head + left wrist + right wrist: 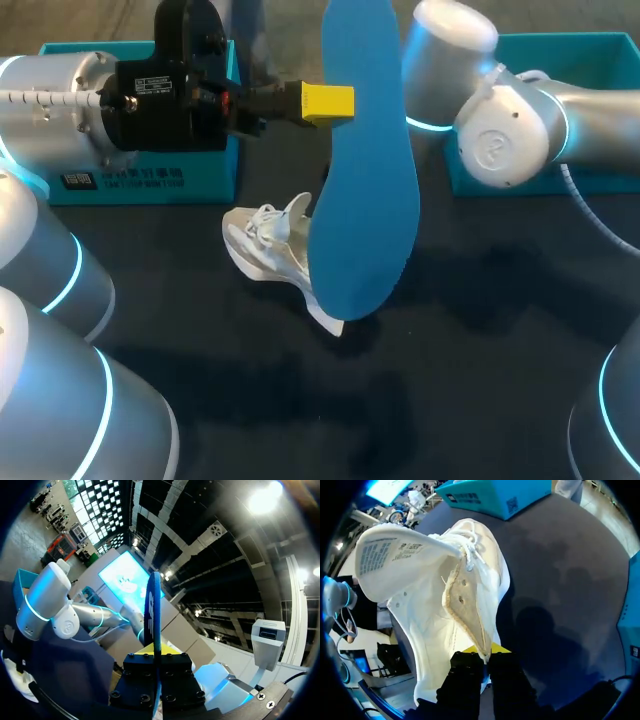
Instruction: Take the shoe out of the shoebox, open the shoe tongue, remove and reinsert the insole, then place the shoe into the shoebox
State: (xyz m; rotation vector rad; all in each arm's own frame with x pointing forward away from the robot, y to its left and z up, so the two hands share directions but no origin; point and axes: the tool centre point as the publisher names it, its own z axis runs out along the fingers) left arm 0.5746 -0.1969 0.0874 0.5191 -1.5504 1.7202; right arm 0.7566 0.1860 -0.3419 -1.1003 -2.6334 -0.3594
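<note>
My left gripper (328, 103) is up in the air, shut on the edge of a blue insole (365, 180) that hangs upright over the table's middle. The left wrist view shows the insole (152, 605) edge-on between the fingers of that gripper (156, 654). Behind and under the insole, the white shoe (268, 243) sits tilted on the dark table. In the head view the insole hides my right gripper. In the right wrist view my right gripper (484, 655) is shut on the collar rim of the shoe (430, 610), and the tongue (390, 555) is folded up and back.
One teal shoebox (140, 180) stands at the back left, seen again beyond the shoe as the teal box (490, 495). A second teal box (590, 110) stands at the back right, behind my right arm (500, 135). Bare dark table (470, 340) lies in front.
</note>
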